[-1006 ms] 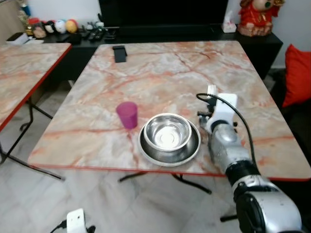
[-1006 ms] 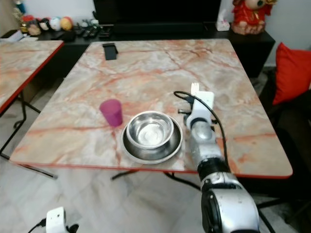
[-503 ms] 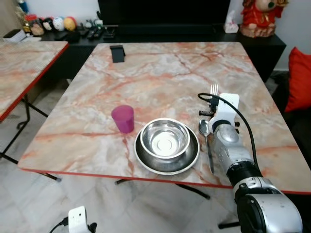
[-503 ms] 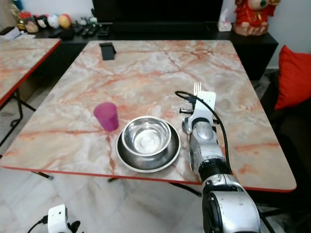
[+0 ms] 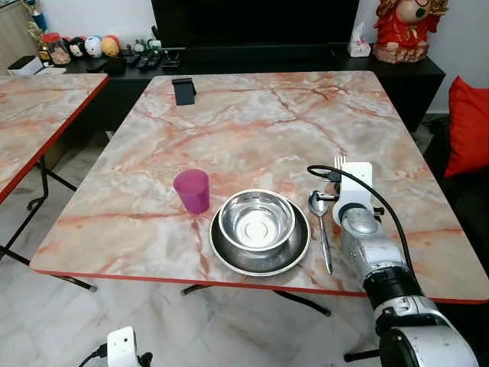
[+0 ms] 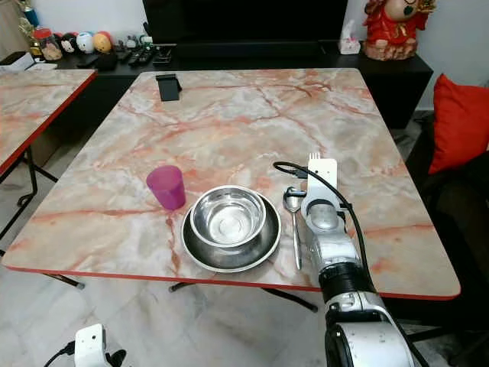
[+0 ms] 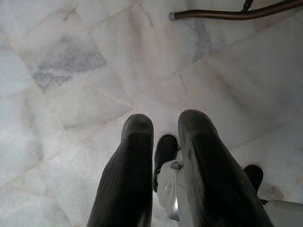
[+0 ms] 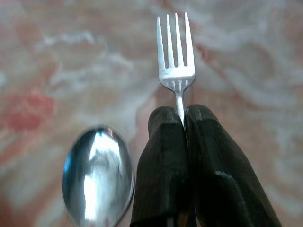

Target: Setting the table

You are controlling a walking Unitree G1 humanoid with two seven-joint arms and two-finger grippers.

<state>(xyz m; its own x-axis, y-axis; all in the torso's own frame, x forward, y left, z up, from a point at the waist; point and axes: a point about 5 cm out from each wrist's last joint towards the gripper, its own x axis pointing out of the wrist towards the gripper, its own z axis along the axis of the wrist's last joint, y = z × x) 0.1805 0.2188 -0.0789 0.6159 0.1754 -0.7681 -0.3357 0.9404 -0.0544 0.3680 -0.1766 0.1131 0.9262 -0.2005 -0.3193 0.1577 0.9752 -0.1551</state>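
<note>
A: Right gripper (image 8: 183, 124) first. We see both black fingers (image 8: 163, 156) pinched tight on the fork (image 8: 175, 54), tines sticking out past the tips, over the marble table (image 5: 252, 115).

B: Agreed. In the head views that arm sits lower right of the frame, fork tines (image 5: 340, 161) just poking above the white wrist housing.

A: Spoon (image 5: 320, 225) lies flat on the table just left of that arm, bowl end toward the top of the frame, handle running down toward the near edge.

B: Steel bowl (image 5: 256, 222) sits inside the steel plate (image 5: 260, 256), lower centre. Spoon is just beside the plate's right rim; we can't tell if they touch.

A: Pink cup (image 5: 192, 190) upright, just left of the plate.

B: Left gripper (image 7: 163, 127): fingers slightly apart, nothing between them, hanging over the tiled floor (image 7: 71, 61).

A: Black object (image 5: 183, 90) near the table's far left corner, upper left of the frame.
</note>
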